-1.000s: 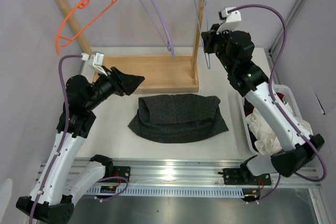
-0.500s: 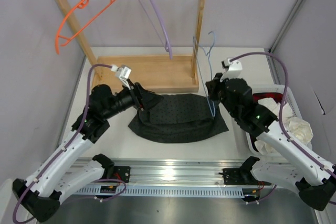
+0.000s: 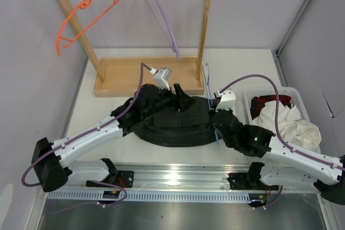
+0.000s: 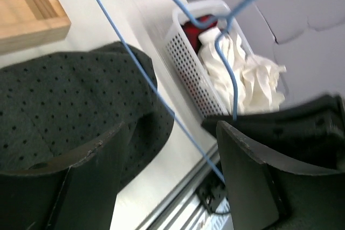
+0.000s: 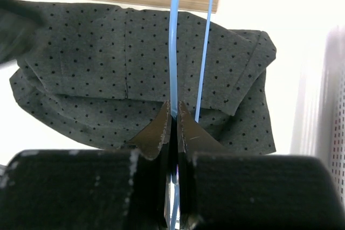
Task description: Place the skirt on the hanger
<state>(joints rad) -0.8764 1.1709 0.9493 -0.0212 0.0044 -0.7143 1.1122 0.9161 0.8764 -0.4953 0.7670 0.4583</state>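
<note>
The dark grey dotted skirt point(image 3: 172, 127) lies crumpled on the table in front of the rack. My left gripper point(image 3: 180, 99) hovers over its back middle part, open and empty. In the left wrist view the jaws point(image 4: 167, 171) stand wide apart, with the skirt point(image 4: 64, 100) at the left and the blue hanger wire point(image 4: 145, 87) crossing between them. My right gripper point(image 3: 215, 114) is shut on the light-blue hanger point(image 3: 207, 79) at the skirt's right edge. In the right wrist view the fingertips point(image 5: 173, 112) pinch the hanger point(image 5: 174, 36) above the skirt point(image 5: 108, 63).
A wooden rack point(image 3: 145, 74) stands at the back with an orange hanger point(image 3: 81, 14) and a purple hanger point(image 3: 164, 20). A white basket point(image 3: 250, 98) at the right holds a white cloth point(image 3: 285, 119) and a dark red cloth point(image 3: 264, 103). The basket also shows in the left wrist view point(image 4: 199, 79).
My left arm reached right and forward over the skirt. My right arm brought the blue hanger down from beside the rack to the skirt's right edge.
</note>
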